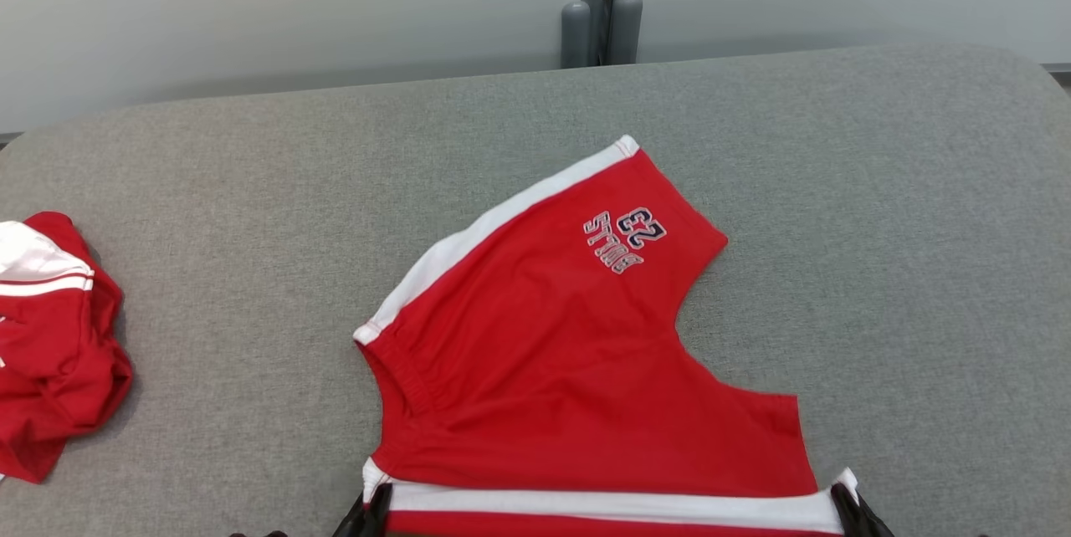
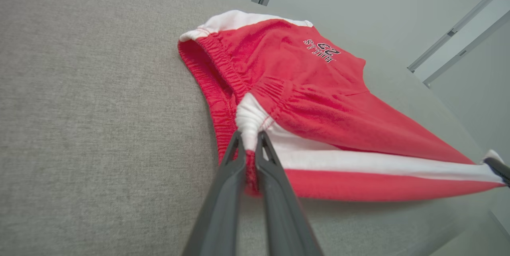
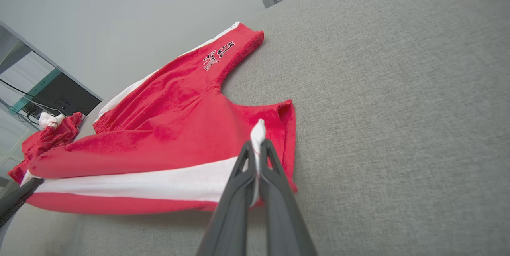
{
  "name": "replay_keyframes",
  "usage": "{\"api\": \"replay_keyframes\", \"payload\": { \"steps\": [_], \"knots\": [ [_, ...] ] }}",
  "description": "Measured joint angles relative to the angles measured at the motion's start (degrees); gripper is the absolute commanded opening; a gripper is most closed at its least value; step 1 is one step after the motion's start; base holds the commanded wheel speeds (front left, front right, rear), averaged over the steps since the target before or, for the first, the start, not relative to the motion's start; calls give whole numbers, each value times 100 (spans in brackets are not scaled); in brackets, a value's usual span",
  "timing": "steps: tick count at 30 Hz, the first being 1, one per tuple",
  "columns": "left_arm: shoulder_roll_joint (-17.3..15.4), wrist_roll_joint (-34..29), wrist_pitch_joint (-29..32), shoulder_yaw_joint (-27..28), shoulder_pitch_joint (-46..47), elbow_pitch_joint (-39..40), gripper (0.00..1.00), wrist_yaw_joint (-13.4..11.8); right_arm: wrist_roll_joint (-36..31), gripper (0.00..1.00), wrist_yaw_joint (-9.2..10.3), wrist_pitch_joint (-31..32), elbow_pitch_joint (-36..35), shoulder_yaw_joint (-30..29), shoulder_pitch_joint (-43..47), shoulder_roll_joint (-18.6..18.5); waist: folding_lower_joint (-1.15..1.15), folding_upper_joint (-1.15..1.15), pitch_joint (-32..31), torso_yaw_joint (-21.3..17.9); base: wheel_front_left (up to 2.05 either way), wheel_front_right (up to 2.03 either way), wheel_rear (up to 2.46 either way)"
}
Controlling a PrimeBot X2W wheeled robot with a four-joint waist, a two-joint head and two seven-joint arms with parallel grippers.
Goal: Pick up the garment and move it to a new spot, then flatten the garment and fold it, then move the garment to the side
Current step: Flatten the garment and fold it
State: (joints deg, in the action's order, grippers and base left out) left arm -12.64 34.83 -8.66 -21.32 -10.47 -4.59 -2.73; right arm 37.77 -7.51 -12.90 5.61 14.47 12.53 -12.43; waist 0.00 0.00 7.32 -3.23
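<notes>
You have the garment, a pair of red shorts with white side stripes, near the middle of the grey padded table. Its far leg lies flat, pointing up and to the right in the head view, and its near side is drawn out straight between your two hands. Your left gripper is pinched narrow on the bunched white corner where the near stripe meets the elastic waistband. Your right gripper is clamped just as tightly on the white corner at the hem end of that same stripe. The head view catches just the dark finger ends at its bottom edge, and the frame cuts off the red strip below the stripe, so you cannot judge from there how the near edge hangs. The wrist views help: a shadow lies under that near red edge, so it is lifted off the table while the far cloth rests on it. How many layers each pinch has caught is hidden between the fingers. The outlined lettering on the far leg is tilted and too small to read surely. At the table's left a second red-and-white garment lies crumpled, well apart from the shorts and cut by the frame's edge. A grey post stands behind the table's far edge, its top cropped. In the right wrist view a dark panel beyond the table is too blurred to identify.
</notes>
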Motion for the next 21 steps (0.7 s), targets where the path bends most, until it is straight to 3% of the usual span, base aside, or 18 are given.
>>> {"api": "replay_keyframes", "payload": {
  "steps": [5, 9, 15, 21],
  "knots": [
    [-162, 58, 366, 41, -471, 864, 0, -312, -137, 0, 0, 298, -359, -255, 349, -12, 0, 0, -74, -9, 0, 0, 0],
    [-169, 201, 657, 12, -514, 1128, 0, -364, -219, 0, 0, 450, -491, -427, 204, -49, 0, 0, -45, 18, 0, 0, 0],
    [-126, 449, 1074, -1, -10, 1204, 0, -282, -238, 0, 0, 619, -315, -469, -934, -383, 0, 0, 172, 147, 0, 0, 0],
    [-108, 593, 1276, 49, 940, 1096, 0, -29, -30, 0, -1, 783, 179, -176, -2571, -836, 0, 0, 641, 408, 0, 0, 0]
  ]
}}
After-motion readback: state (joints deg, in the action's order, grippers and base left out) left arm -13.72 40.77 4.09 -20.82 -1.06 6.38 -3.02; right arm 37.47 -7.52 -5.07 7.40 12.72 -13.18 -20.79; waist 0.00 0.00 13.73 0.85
